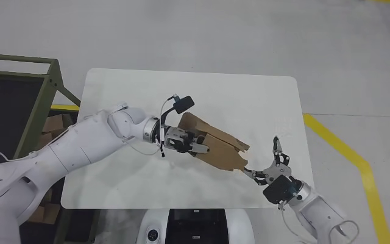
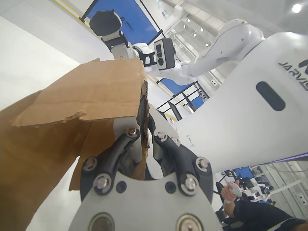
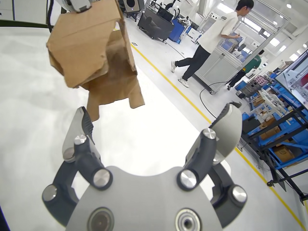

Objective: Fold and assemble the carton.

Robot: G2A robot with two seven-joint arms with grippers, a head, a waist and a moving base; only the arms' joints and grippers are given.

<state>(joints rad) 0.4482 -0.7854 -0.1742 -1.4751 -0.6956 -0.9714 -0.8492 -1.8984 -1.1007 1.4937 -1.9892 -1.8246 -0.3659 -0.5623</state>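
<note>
At the far left I see a dark green frame standing just off the white table's left edge. From that side my left arm stretches in over the tabletop, and the left gripper sits near the middle of the table. In the left wrist view its two fingers are pressed together on a corrugated edge of the carton, pinching one wall of it.

The carton is plain brown cardboard, partly opened and crumpled, with ragged flap edges. It runs from the left gripper toward the table's front right. In the right wrist view the carton hangs from that grip with its loose flaps pointing down over the table.

Further right, the right gripper waits near the table's front right corner, fingers spread wide and holding nothing. One fingertip is just beside the carton's lowest flap; I cannot tell if they touch.

A yellow floor line runs past the right edge
</note>
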